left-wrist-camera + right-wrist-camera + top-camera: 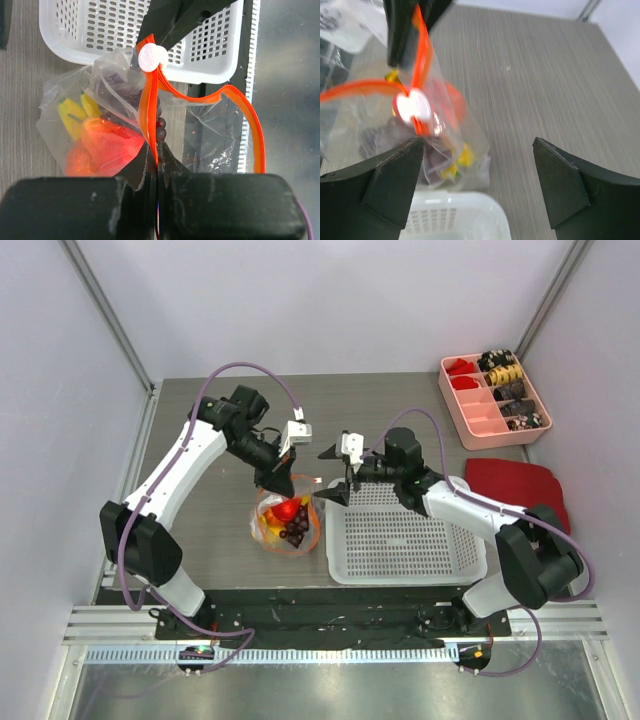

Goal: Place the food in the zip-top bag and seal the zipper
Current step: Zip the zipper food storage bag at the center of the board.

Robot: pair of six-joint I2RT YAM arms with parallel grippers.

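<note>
The zip-top bag (pixel 285 522) hangs over the table with the food inside. In the left wrist view I see the yellow banana (pixel 74 114), a red-orange fruit (pixel 111 144) and the dark grapes (pixel 120 84) through the plastic. My left gripper (pixel 273 483) is shut on the orange-red zipper strip (pixel 150 120) and holds the bag up by it. The slider tab (pixel 152 56), round and white, sits on the strip; beyond it the zipper (pixel 252 130) bows open. My right gripper (pixel 328 475) is open, its left finger (pixel 395 175) just below the slider (pixel 412 107).
A white perforated basket (pixel 400 540) stands right of the bag, under the right arm. A pink compartment tray (pixel 480 415) with snacks sits at the back right, and a red cloth (pixel 515 482) lies in front of it.
</note>
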